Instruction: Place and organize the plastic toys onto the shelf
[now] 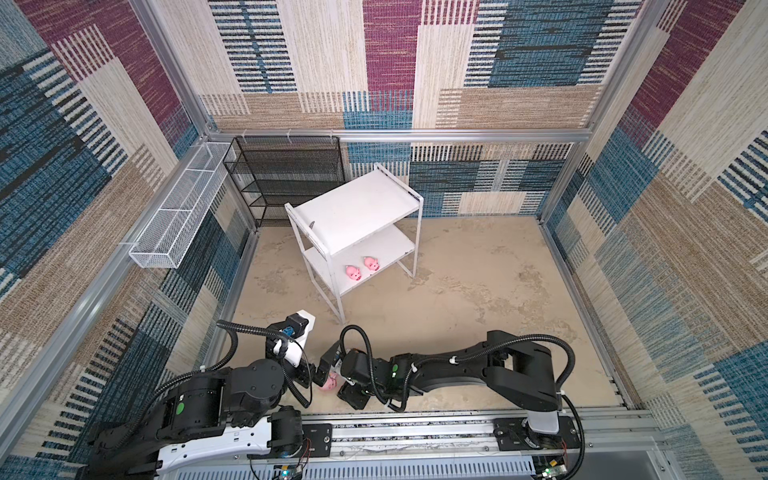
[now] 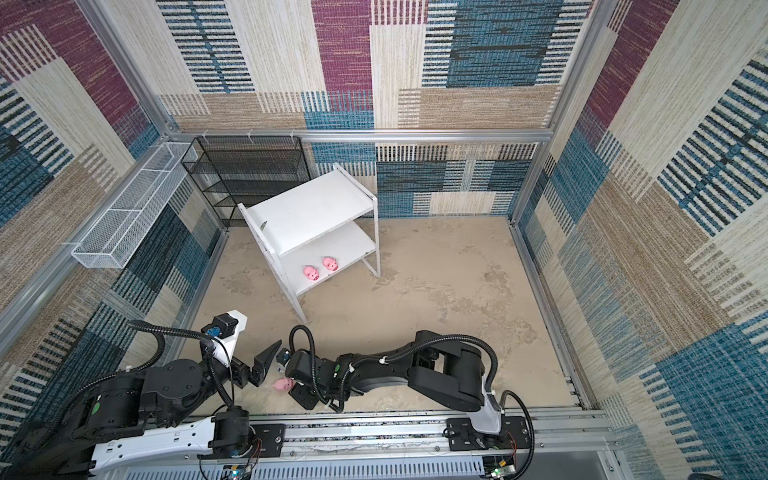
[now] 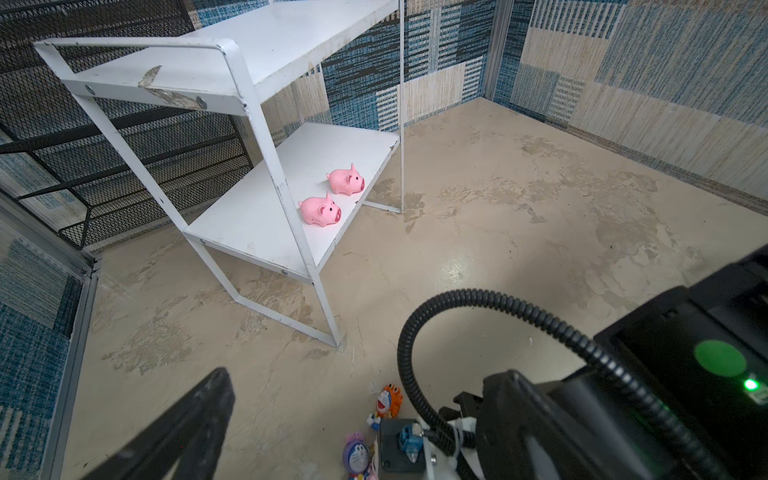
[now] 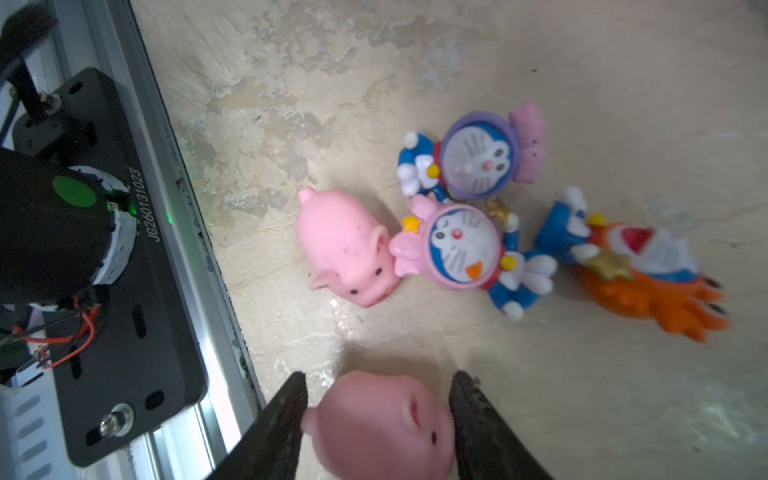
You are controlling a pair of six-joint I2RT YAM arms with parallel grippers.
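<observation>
Carpet walls [image 1: 104, 166] box in a worn beige floor [image 1: 478, 291]. From the left: a wire basket [image 1: 174, 216], a black mesh rack [image 1: 286, 174], then the white shelf [image 1: 357, 208], two pigs [image 1: 353, 273] on its lower board. In front, the left gripper [image 2: 266, 363] stands wide open. The right gripper [image 4: 378, 376] flanks a third pig [image 4: 382, 428]; whether it grips, I cannot tell. A fourth pig [image 4: 345, 245] and three figurines [image 4: 461, 245] lie just beside.

Open beige floor [image 1: 498, 291] at centre and right, white two-tier metal shelf [image 1: 357, 208] blocking far left, small plastic toys [image 4: 461, 245] cluttering near centre.
</observation>
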